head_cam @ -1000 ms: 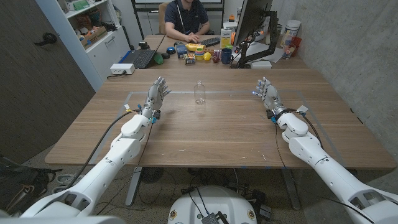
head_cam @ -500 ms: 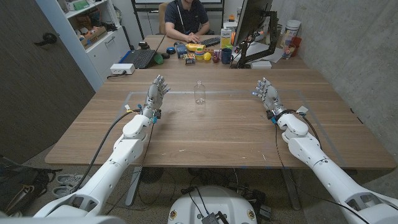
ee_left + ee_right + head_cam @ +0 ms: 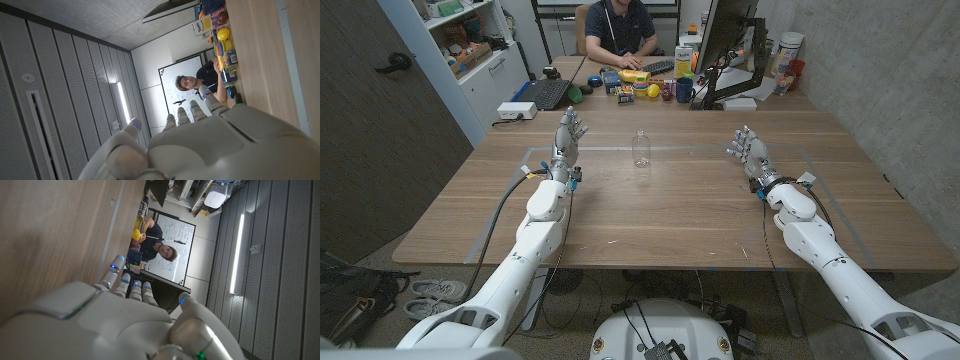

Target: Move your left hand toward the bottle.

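Your left hand (image 3: pixel 568 132): fingers spread, empty, well apart from bottle (image 3: pixel 640 149). Risk: a fast sideways sweep could topple that light, upright bottle.

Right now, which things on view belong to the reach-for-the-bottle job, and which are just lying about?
Job: clear bottle standing mid-table; left hand, open, apart from it.

Lying about: laptop, dark mug, monitor, toy clutter, right hand waiting open.
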Motion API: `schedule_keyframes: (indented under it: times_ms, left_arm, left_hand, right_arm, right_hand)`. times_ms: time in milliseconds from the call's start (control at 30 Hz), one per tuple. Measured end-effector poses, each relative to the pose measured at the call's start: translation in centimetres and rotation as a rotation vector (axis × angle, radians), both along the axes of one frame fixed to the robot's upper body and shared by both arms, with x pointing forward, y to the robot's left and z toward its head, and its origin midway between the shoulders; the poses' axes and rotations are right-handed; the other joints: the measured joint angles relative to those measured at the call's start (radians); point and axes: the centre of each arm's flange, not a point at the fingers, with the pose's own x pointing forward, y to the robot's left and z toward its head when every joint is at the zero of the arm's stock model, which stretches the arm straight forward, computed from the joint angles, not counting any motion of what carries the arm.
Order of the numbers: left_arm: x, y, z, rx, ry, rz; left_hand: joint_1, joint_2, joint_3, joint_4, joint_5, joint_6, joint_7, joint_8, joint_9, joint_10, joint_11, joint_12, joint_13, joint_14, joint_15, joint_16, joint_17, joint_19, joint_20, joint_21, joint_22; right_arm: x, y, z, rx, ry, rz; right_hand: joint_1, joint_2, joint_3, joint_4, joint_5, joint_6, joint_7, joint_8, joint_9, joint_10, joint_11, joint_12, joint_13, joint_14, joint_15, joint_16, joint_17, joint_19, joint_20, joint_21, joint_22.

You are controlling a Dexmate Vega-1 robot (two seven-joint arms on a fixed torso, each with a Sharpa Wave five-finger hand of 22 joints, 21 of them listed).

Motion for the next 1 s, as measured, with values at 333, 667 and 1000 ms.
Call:
schedule_keyframes:
  times_ms: [333,667,1000]
  left_arm:
    - [-0.8,-1.7,3.1,0.047,-0.136,0.134]
    - [-2.4,-4.0,6.1,0.158,-0.275,0.314]
    - [-4.3,-6.2,8.4,0.289,-0.394,0.494]
  left_hand:
    - [0.025,0.009,0.016,-0.016,0.009,0.045,-0.07,0.0,0.0,0.033,-0.022,0.0,0.0,0.034,-0.009,0.0,-0.005,0.02,0.02,-0.008,-0.003]
    - [0.045,0.018,0.026,-0.038,0.016,0.058,-0.104,0.0,0.0,0.038,-0.035,-0.005,0.0,0.039,-0.014,-0.013,-0.009,0.037,0.049,-0.019,-0.003]
    - [0.084,0.031,0.039,-0.071,0.024,0.06,-0.106,-0.007,0.003,0.032,-0.059,-0.017,0.0,0.044,-0.02,-0.042,-0.009,0.058,0.12,-0.045,-0.002]
  right_arm:
    - [0.1,-0.3,-0.6,0.008,0.008,0.004]
    - [0.0,-0.6,-1.3,0.016,0.018,0.007]
    - [0.0,-0.9,-1.7,0.024,0.02,0.011]
  right_hand:
    - [0.0,0.0,0.0,0.0,0.0,0.0,0.0,0.0,0.0,0.0,0.0,0.0,0.0,0.0,0.0,0.0,0.0,0.0,0.0,-0.006,0.0]
    - [0.0,0.0,0.0,0.0,0.0,0.006,0.005,0.0,0.0,0.0,0.0,0.0,0.0,0.0,0.0,-0.004,0.0,0.0,0.0,-0.006,0.0]
    - [0.0,0.0,0.0,0.0,0.0,0.005,0.005,0.0,0.0,0.0,0.0,0.0,0.0,0.0,0.0,-0.004,0.0,0.0,0.0,-0.006,0.0]
